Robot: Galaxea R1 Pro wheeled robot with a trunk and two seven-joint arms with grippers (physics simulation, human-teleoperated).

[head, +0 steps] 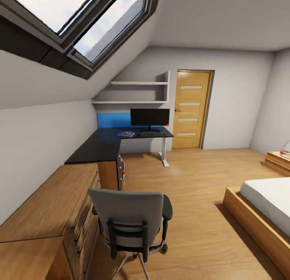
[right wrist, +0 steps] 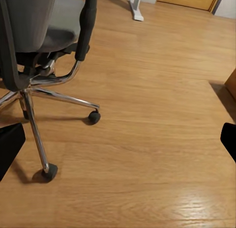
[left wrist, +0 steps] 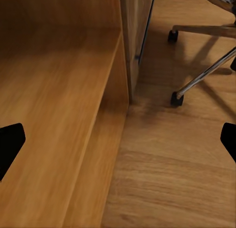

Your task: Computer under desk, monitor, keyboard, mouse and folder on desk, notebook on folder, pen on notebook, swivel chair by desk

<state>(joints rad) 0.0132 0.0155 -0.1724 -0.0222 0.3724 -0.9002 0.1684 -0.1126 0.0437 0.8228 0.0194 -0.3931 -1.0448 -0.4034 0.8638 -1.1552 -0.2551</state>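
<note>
Facing the far desk, where folder already lies beside the monitor, both pincers hang released, flanking the swivel chair just ahead, presumably awaiting pushing deskward.

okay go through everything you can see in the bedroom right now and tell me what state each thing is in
door: shut.
monitor: upright on the desk, screen dark.
folder: flat on the desk, left of the keyboard.
swivel chair: upright on the floor, apart from the desk, seat bare.
left gripper: open, holding nothing.
right gripper: open, holding nothing.
</note>
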